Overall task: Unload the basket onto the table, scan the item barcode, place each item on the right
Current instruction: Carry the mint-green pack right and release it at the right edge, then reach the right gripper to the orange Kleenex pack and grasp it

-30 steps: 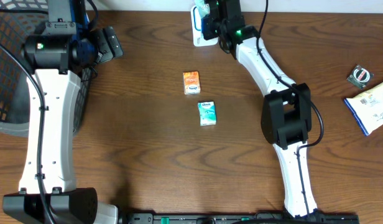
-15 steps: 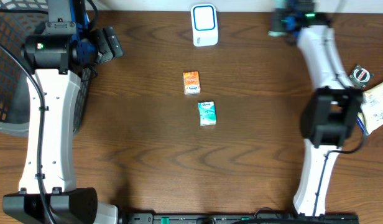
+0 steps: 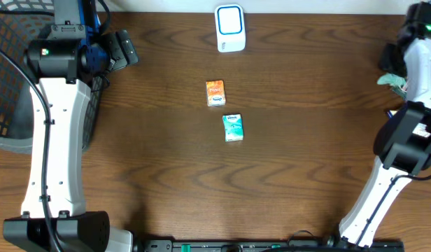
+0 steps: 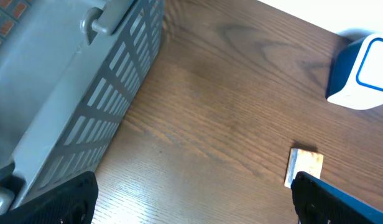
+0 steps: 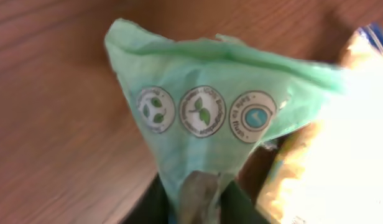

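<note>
The white-and-blue scanner (image 3: 230,28) stands at the back middle of the table and also shows in the left wrist view as the scanner (image 4: 362,73). My right gripper (image 3: 392,72) is at the far right edge. The right wrist view has this gripper (image 5: 194,199) starting to open at the lower end of a green packet (image 5: 204,118) with three round emblems, which the overhead view shows as the packet (image 3: 392,80). My left gripper (image 4: 191,199) is open and empty, over bare wood beside the basket. No barcode shows.
An orange box (image 3: 215,92) and a teal box (image 3: 233,128) lie mid-table; the orange box (image 4: 305,167) sits well to the right of my left gripper. A dark mesh basket (image 3: 5,84) fills the left edge. A bright yellow-white packet (image 5: 341,143) lies just right of the green packet.
My right arm has swung from the scanner across to the table's far right edge, carrying the green packet. The left arm has not moved.
</note>
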Robot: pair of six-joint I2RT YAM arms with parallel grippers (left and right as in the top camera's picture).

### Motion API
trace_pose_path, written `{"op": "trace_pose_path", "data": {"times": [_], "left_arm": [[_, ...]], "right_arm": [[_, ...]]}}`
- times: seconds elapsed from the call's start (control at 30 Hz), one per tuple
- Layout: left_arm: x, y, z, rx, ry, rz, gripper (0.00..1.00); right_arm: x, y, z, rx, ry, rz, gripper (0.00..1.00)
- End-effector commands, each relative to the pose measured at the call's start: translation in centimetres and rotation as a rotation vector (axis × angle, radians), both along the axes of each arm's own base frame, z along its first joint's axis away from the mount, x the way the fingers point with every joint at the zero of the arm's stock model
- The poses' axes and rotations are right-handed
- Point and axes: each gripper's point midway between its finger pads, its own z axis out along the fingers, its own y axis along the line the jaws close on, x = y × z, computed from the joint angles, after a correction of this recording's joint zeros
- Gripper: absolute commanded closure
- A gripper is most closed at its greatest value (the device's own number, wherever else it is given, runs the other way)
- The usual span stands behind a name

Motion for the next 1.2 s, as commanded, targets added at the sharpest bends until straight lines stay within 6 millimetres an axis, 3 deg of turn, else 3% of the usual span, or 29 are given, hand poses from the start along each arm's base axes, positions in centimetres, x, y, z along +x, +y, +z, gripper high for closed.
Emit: {"op": "trace_pose_path", "data": {"times": [0.0, 0.07, 0.1, 0.37, 0.5, 0.6, 0.7, 0.8, 0.97, 1.17], "left_arm": [[0.0, 0.2, 0.1, 0.013, 0.000, 0.010, 0.02], [0.0, 0.2, 0.1, 0.013, 0.000, 0.010, 0.02], [0.0, 0.2, 0.1, 0.013, 0.000, 0.010, 0.02], [0.0, 0.2, 0.1, 0.013, 0.000, 0.010, 0.02], [0.0, 0.2, 0.1, 0.013, 0.000, 0.010, 0.02], [0.0, 0.2, 0.1, 0.013, 0.000, 0.010, 0.02], [0.0, 0.2, 0.1, 0.013, 0.000, 0.010, 0.02], [0.0, 0.2, 0.1, 0.013, 0.000, 0.010, 0.02], [0.0, 0.2, 0.1, 0.013, 0.000, 0.010, 0.02], [0.0, 0.2, 0.1, 0.013, 0.000, 0.010, 0.02]], "right_arm": [[-1.5, -1.2, 0.2, 0.012, -0.006, -0.074, 0.58], [-1.6, -1.2, -0.4, 0.044, -0.008, -0.073, 0.35], [-1.5, -0.9, -0.8, 0.063, -0.012, -0.067, 0.32], [0.2, 3.5, -1.8, 0.241, -0.060, 0.070, 0.28], [0.8, 4.1, 0.1, 0.239, -0.113, 0.040, 0.26], [1.1, 4.6, 2.8, 0.241, -0.173, 0.029, 0.26], [1.7, 6.4, 5.7, 0.301, -0.250, 0.080, 0.24], [2.7, 9.6, 8.3, 0.437, -0.342, 0.171, 0.26], [3.3, 17.6, 10.8, 0.791, -0.417, 0.363, 0.38], [2.6, 24.1, 9.3, 0.835, -0.325, 0.476, 0.40]]}}
